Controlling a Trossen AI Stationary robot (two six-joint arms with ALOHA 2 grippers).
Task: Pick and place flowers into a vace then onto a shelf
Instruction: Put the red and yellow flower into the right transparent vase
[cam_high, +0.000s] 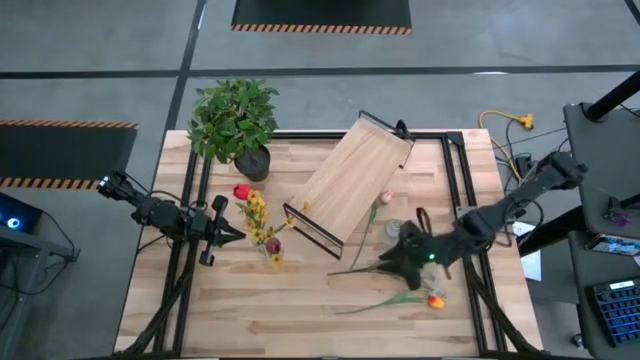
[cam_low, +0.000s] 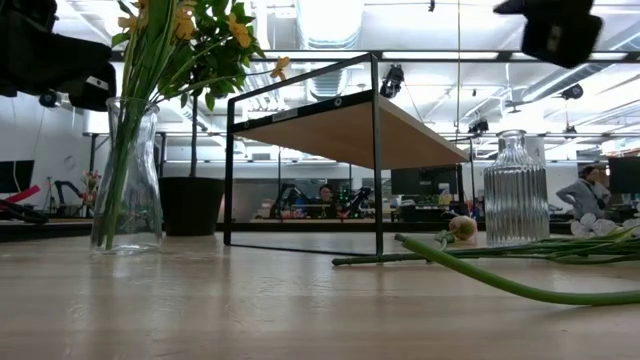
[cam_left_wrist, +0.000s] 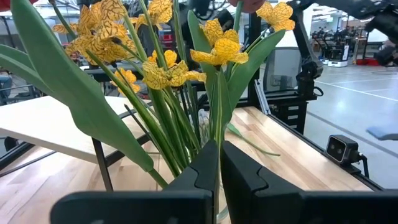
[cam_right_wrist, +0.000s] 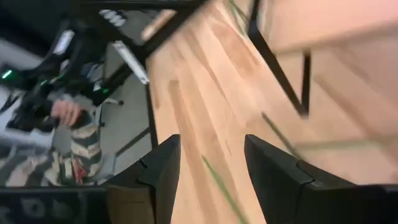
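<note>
Your left hand (cam_high: 236, 234) sits near the table's left edge with its fingers (cam_left_wrist: 202, 171) pressed together, right up against the clear glass vase (cam_low: 127, 180) that carries the yellow and red flowers on green stems (cam_high: 256, 215). From the left wrist those yellow blossoms fill your view, stems and broad leaves rising just beyond the closed fingertips.

Over toward the table's right edge, your right hand (cam_high: 397, 254) hovers with its fingers (cam_right_wrist: 160, 174) apart. Between them you see bare planked wood and a thin green stem running below; nothing is clamped.

Loose flowers lie on the pale planked wooden table (cam_high: 300, 310) around that hand: a pink-headed one (cam_high: 385, 198) just beside the shelf, an orange-headed one (cam_high: 435, 299) nearer the front right corner, long green stems (cam_low: 500, 270) trailing across the boards.

The rectangular pale wood shelf on its thin black metal frame (cam_high: 350, 180) stands skewed at the middle of the back half of the table. A second, ribbed clear glass vase (cam_low: 515, 190) stands empty between shelf and right hand. The bushy green plant in a dark pot (cam_high: 240, 125) holds the back left corner.
</note>
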